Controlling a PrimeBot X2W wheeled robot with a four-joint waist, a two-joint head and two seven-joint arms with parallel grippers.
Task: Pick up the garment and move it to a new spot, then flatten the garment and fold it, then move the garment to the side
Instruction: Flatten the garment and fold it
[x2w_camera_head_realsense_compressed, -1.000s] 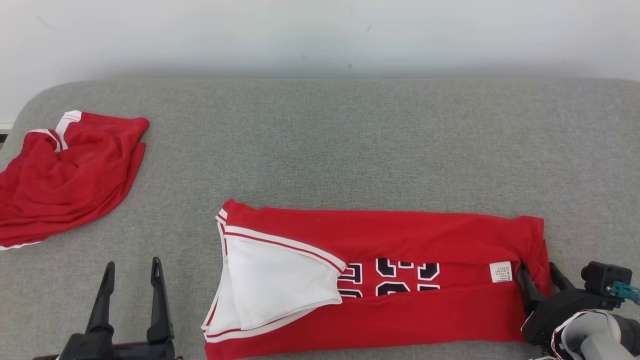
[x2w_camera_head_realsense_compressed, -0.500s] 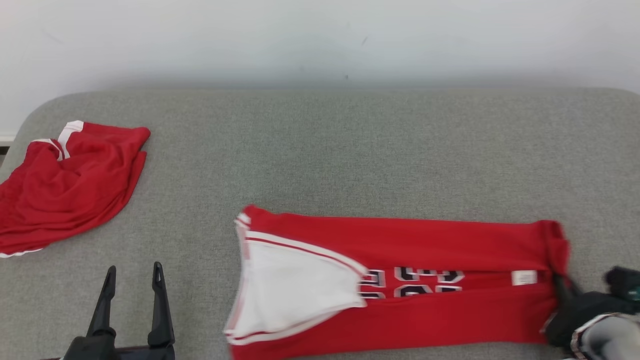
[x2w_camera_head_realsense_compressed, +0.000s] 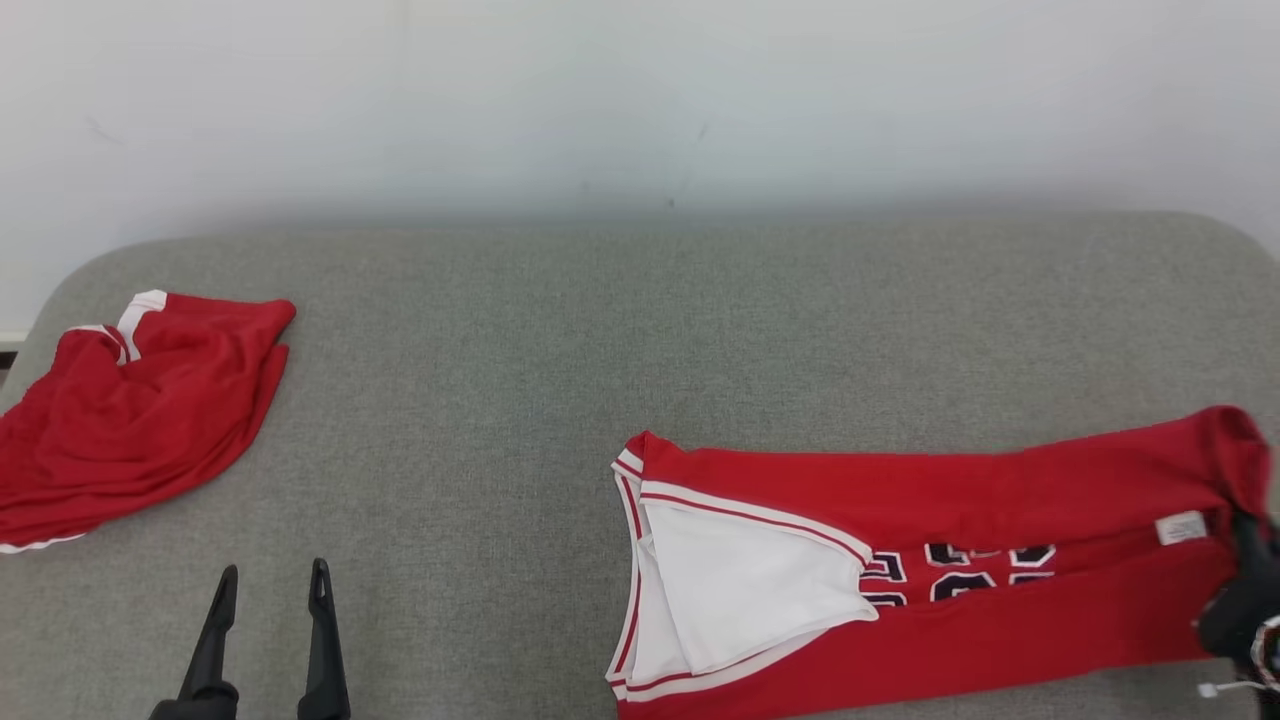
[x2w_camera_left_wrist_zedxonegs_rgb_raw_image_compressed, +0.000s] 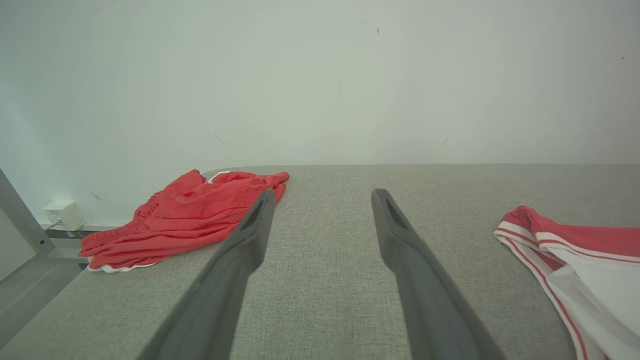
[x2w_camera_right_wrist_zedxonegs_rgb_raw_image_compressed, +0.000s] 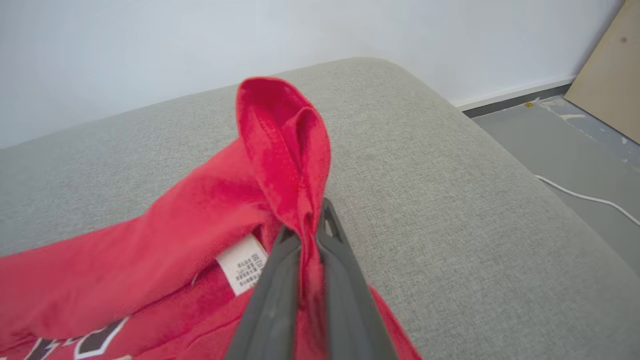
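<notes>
Right fingers (x2w_camera_right_wrist_zedxonegs_rgb_raw_image_compressed: 274, 300) pinch the red jersey's (x2w_camera_head_realsense_compressed: 1000, 480) end; left fingers (x2w_camera_left_wrist_zedxonegs_rgb_raw_image_compressed: 232, 270) spread wide, empty.

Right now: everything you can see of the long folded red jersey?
The red jersey, seemingly a soft knit, lies folded lengthwise into a long band on the grey padded surface. White, red-striped trim and white lining show at its left end; black, white-edged numerals peek from the fold; a white label sits near the right end. The right gripper, shut, pinches that end's edge, raised into a peak.

crumpled red shorts (x2w_camera_head_realsense_compressed: 140, 400), grey padded surface (x2w_camera_head_realsense_compressed: 600, 340)
</notes>
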